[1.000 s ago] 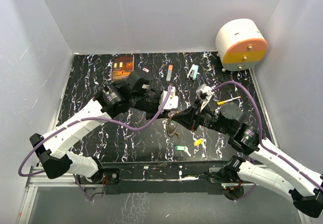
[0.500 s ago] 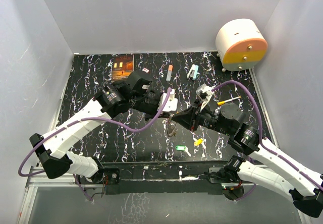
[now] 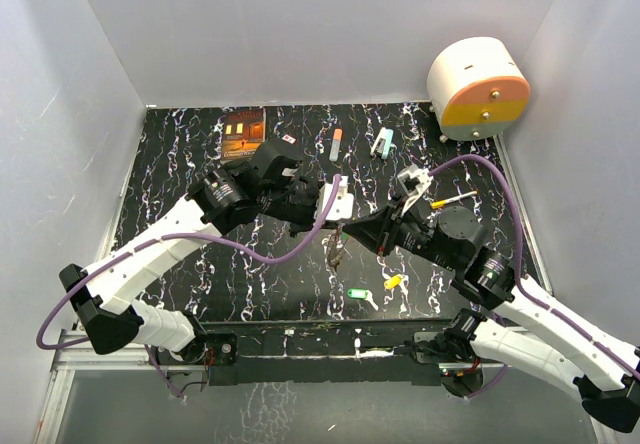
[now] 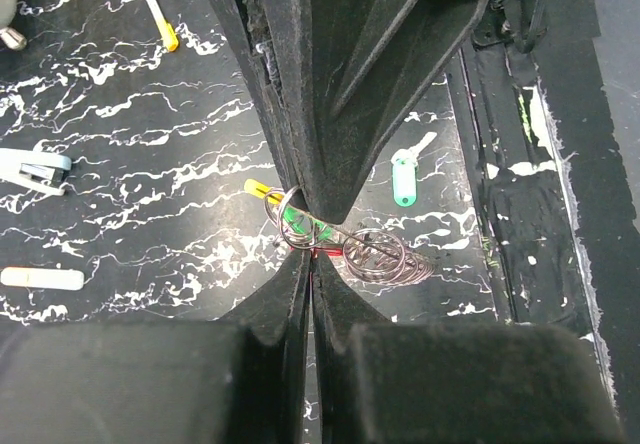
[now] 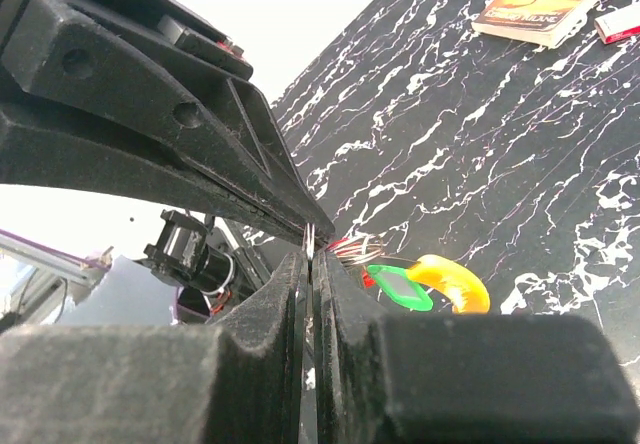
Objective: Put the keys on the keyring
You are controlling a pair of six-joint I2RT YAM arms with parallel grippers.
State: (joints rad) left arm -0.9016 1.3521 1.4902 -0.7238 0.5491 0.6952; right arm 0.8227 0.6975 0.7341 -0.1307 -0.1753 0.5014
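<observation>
Both grippers meet above the middle of the table. My left gripper (image 3: 330,222) is shut, with a sliver of the red key (image 4: 316,252) pinched at its tips (image 4: 308,256). My right gripper (image 3: 347,229) is shut on a thin wire loop of the keyring (image 5: 310,236). The keyring's silvery coils (image 4: 375,256) hang under the tips (image 3: 334,250), with a green key tag (image 5: 400,287) and the orange-yellow arc (image 5: 452,282) beside them. A second green key (image 3: 360,294) and a yellow key (image 3: 392,282) lie on the table near the front.
At the back lie a book (image 3: 243,132), an orange-capped marker (image 3: 335,144), a small red-and-white card (image 3: 289,139) and a teal-and-white clip (image 3: 382,143). A yellow-tipped stick (image 3: 452,200) lies at the right. A white and orange drum (image 3: 478,88) stands at the back right.
The left gripper has closed, the right stays shut, and both stay joined. The meeting point and the hanging keyring bundle have barely shifted; the right wrist has risen a little.
</observation>
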